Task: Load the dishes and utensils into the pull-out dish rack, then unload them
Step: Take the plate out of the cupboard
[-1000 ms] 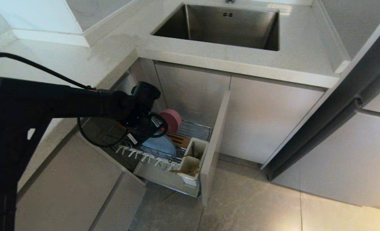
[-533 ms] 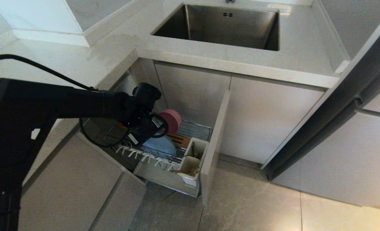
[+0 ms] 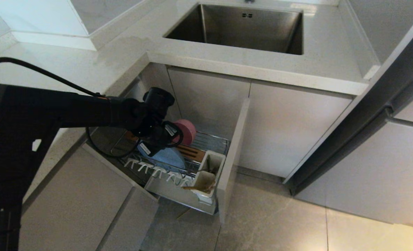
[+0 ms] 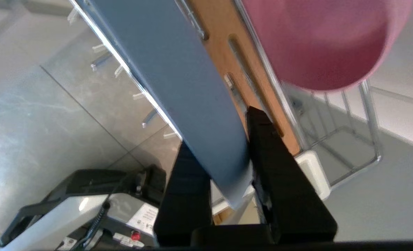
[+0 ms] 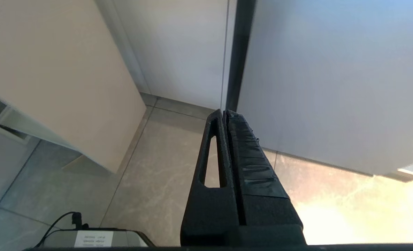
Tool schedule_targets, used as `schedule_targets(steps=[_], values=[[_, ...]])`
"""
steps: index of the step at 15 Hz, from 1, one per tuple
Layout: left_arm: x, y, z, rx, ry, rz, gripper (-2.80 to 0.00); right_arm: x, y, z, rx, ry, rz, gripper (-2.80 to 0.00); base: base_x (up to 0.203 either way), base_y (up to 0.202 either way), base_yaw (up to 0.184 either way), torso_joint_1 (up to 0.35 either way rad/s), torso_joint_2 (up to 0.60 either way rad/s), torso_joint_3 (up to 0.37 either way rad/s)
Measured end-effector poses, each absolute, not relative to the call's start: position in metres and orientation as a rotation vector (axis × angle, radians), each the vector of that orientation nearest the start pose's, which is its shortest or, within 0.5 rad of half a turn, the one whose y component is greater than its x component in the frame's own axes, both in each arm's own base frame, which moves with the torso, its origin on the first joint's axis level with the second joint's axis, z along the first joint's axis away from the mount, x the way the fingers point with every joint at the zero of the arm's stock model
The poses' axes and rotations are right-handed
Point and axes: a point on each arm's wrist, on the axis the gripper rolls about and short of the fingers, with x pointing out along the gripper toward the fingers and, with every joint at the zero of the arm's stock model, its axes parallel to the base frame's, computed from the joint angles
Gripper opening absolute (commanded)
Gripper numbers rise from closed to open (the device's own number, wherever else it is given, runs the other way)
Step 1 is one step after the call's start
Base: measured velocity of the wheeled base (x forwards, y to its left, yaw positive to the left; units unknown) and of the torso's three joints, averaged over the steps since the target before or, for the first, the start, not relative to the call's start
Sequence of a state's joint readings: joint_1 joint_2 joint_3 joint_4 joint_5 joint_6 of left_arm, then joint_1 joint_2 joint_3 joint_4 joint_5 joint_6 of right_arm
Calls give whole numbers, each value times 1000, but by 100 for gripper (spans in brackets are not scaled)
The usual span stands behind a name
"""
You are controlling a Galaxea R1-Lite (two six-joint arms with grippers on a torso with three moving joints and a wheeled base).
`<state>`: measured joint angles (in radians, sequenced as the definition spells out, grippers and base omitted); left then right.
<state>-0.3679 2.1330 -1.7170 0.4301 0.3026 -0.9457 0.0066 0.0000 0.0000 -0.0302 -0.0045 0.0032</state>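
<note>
The pull-out dish rack (image 3: 211, 141) stands drawn out under the counter. In it the light-blue plate (image 3: 168, 158) stands on edge in front of the brown wooden strip (image 3: 192, 152). The pink bowl (image 3: 187, 130) sits just behind the plate. My left gripper (image 3: 154, 148) reaches down into the rack and is shut on the plate's rim (image 4: 178, 69), one finger on each face, with the bowl (image 4: 318, 42) close beside it. Wooden chopsticks (image 3: 201, 188) lie in the white utensil cup (image 3: 209, 167). My right gripper (image 5: 224, 112) hangs shut and empty above the floor.
The rack's beige front panel (image 3: 232, 157) juts into the floor space. A steel sink (image 3: 241, 28) lies in the counter above. A grey door (image 3: 366, 115) slants across the right. Drawer fronts (image 3: 81, 202) close in on the rack's left side.
The left gripper's fingers have closed onto the plate's rim. The plate has tipped slightly, so a blue edge now shows left of the gripper. The arm has hardly moved.
</note>
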Motion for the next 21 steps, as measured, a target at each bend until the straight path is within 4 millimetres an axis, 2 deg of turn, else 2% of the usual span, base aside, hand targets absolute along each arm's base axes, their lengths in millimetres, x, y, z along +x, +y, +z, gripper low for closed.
schedule_targets(steps=[6,10,16,21], values=[[385,-145,185,-614,738,307,-280,-23,0,79,3,-30,3,-280,0,0,0,0,0,0],[367,-146,209,-629,703,268,-280,-23,0,79,3,-30,3,-280,0,0,0,0,0,0],[323,-154,258,-663,626,155,-280,-23,0,79,3,-30,3,-280,0,0,0,0,0,0],[273,-175,289,-668,595,13,-280,-23,0,79,3,-30,3,-280,0,0,0,0,0,0]])
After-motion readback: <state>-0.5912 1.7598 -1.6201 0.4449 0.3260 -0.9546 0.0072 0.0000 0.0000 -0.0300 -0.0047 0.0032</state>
